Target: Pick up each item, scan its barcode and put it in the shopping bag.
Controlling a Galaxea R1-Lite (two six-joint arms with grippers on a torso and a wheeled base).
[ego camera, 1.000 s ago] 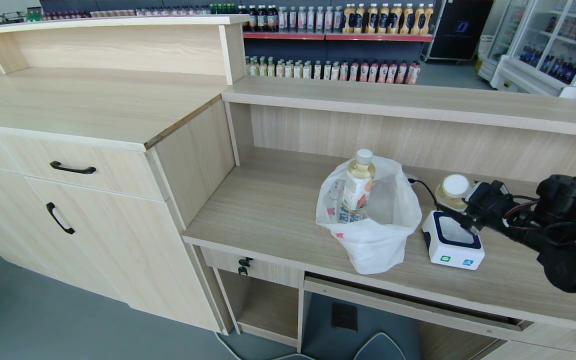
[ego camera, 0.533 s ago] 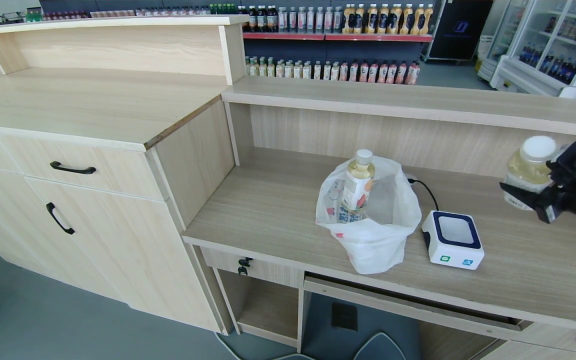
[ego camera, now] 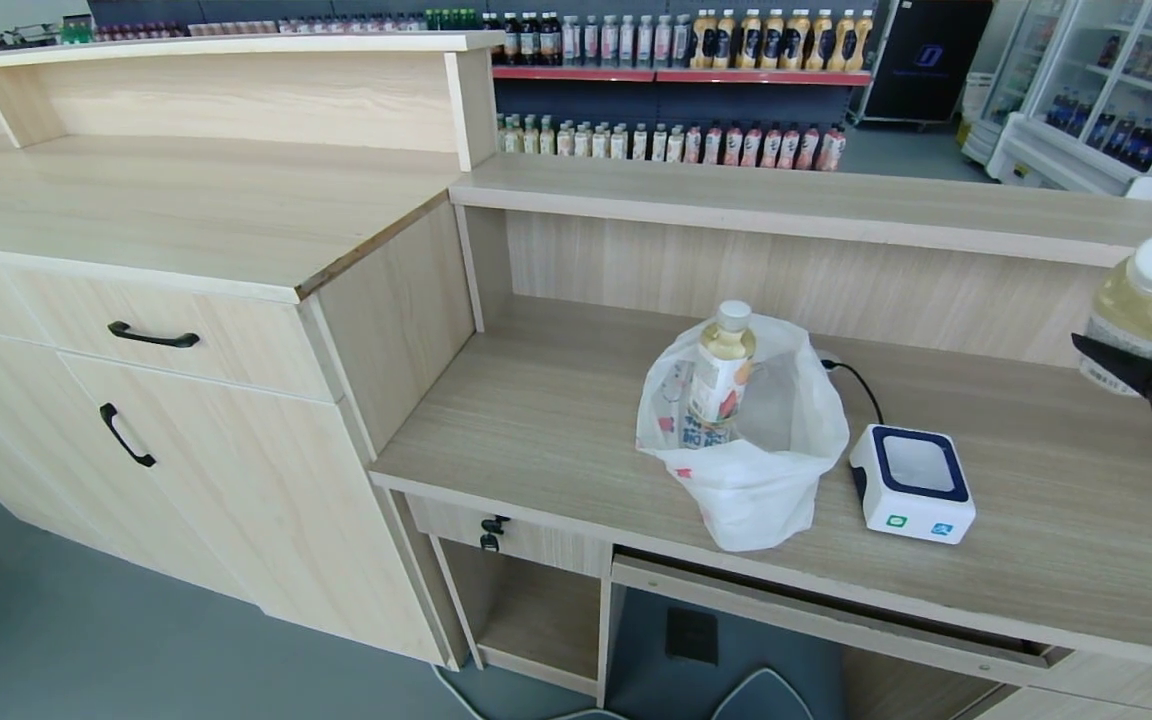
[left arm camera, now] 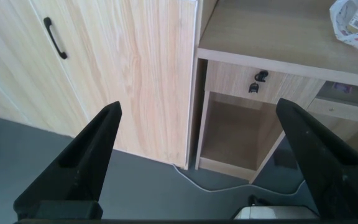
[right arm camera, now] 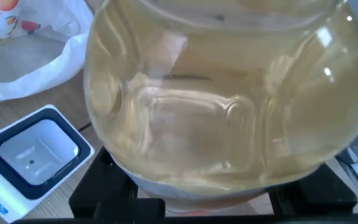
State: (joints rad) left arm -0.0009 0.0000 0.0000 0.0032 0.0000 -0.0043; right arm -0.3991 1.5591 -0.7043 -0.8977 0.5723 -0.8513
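Note:
My right gripper (ego camera: 1141,372) is shut on a white-capped bottle of pale yellow drink (ego camera: 1141,305), held upright in the air at the far right, above the counter (ego camera: 556,420). In the right wrist view the held bottle (right arm camera: 229,106) looms close, with the scanner (right arm camera: 33,158) to the left of it. The white scanner (ego camera: 913,482) with its dark-rimmed window lies on the counter right of the white shopping bag (ego camera: 746,470). A second drink bottle (ego camera: 721,375) stands upright inside that bag. My left gripper (left arm camera: 197,162) hangs open low beside the counter, over the grey floor, holding nothing.
A raised ledge (ego camera: 796,200) runs behind the counter. Left of it stands a taller cabinet (ego camera: 156,330) with black handles. The scanner's black cable (ego camera: 851,380) runs back behind the bag. An open pull-out shelf (ego camera: 816,610) sits under the counter's front edge.
My right gripper has carried the bottle from just above the scanner further up. The head camera has shifted slightly.

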